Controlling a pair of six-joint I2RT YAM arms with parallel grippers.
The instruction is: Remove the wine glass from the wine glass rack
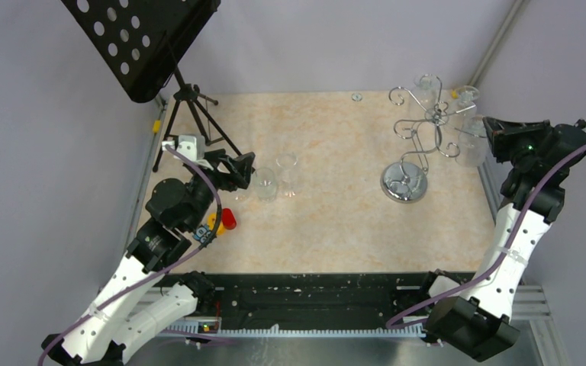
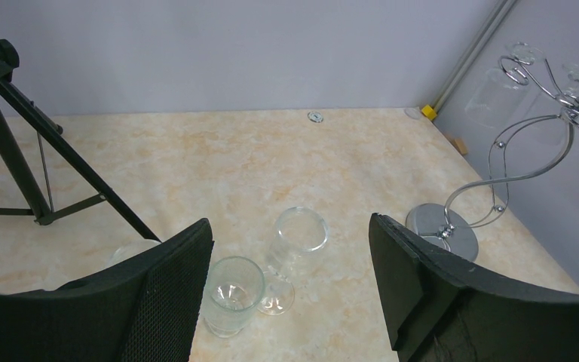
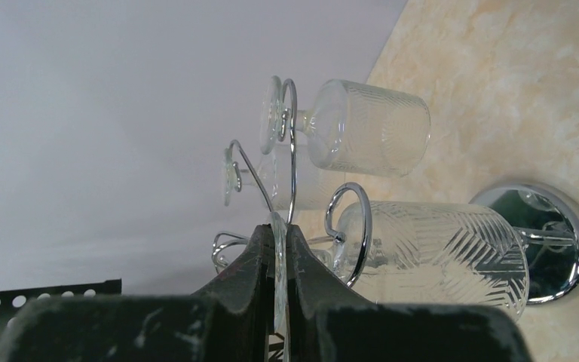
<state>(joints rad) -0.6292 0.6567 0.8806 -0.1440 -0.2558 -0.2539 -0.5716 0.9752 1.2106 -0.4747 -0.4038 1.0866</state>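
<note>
Chrome rack (image 3: 554,264), wine glass (image 3: 437,253) foot pinched in right claw (image 3: 276,253)

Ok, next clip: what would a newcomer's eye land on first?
The chrome wine glass rack at the far right, glasses hanging from its loops, with the right tool shut on the foot of one wine glass. Then the black music stand looming far left, and the open left tool by two upright glasses.

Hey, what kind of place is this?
Probably a robot lab test cell: plain grey walls box in a marble-look table, a left arm and right arm are bolted at its near edge, with props like a chrome wine glass rack and a music stand.
</note>
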